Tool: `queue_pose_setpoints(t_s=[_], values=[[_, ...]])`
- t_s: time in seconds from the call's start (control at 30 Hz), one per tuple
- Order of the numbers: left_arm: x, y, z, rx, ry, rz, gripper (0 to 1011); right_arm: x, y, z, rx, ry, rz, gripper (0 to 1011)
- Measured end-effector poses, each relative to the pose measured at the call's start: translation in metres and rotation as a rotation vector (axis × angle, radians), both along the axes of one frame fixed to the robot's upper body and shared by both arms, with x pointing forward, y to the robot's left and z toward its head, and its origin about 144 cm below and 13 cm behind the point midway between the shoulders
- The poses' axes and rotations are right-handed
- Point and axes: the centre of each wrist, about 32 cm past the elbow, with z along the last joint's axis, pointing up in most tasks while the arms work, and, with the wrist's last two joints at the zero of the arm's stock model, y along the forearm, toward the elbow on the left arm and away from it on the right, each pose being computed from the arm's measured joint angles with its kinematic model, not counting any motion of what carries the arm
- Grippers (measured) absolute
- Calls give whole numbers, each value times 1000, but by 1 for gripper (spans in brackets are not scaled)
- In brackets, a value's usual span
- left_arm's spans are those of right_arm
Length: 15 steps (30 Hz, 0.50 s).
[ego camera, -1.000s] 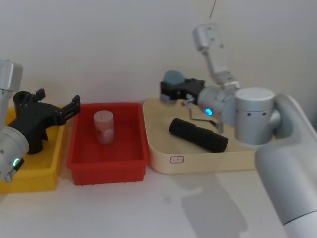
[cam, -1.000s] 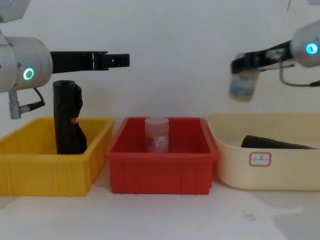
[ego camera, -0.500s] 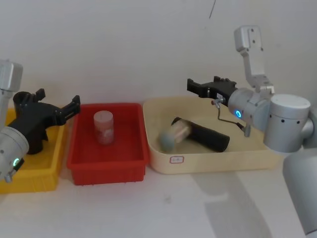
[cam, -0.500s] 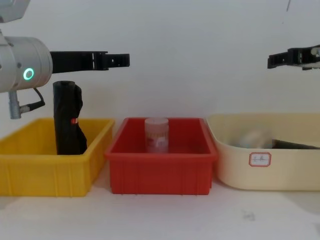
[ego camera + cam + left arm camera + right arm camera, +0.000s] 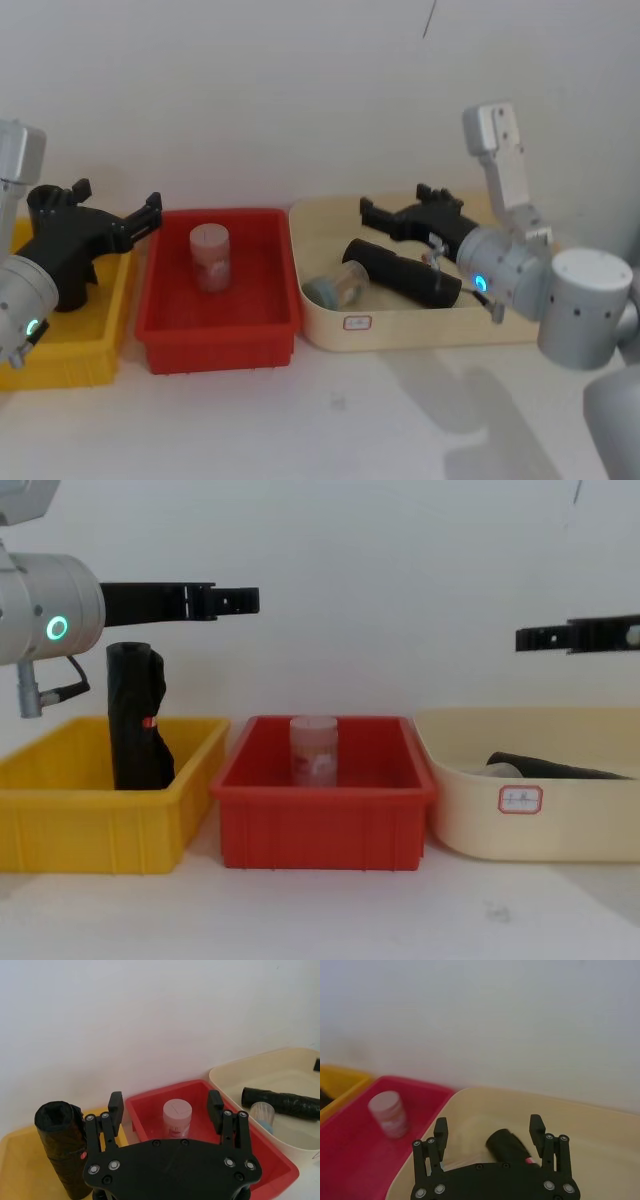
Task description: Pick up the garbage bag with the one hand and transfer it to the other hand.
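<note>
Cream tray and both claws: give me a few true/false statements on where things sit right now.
1. A rolled black garbage bag lies in the cream tray. True.
2. The right claw is shut on that bag. False: it is open, above the tray, holding nothing.
3. A clear cup lies on its side in the cream tray. True.
4. The left claw holds the upright black roll. False: it is open and empty, above the yellow bin where that roll stands.
5. The red bin holds a pink-lidded jar. True.
</note>
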Motion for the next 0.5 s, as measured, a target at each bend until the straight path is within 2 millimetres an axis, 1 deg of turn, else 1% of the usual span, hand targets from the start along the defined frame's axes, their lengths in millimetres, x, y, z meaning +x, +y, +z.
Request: queue_pose_setpoints(t_s=[0.03, 0.07, 0.1, 0.17, 0.23, 0.3, 0.5], values=[[0, 0, 0, 0, 0, 0, 1001, -4, 1, -5, -3, -16, 19, 999], [0, 0, 0, 0, 0, 0, 1001, -4, 1, -5, -3, -16, 19, 1000], [0, 0, 0, 0, 0, 0, 1001, -10, 2, -12, -9, -25, 38, 1000], [0, 0, 0, 0, 0, 0, 1001, -14, 3, -17, -12, -39, 57, 999], [0, 0, 0, 0, 0, 0, 1001, -23, 5, -26, -18, -69, 98, 999], [0, 0, 0, 0, 0, 0, 1001, -25, 5, -30, -20, -73, 109, 1000], [0, 0, 0, 0, 0, 0, 1001, -45, 7, -48, -28, -140, 210, 1000]])
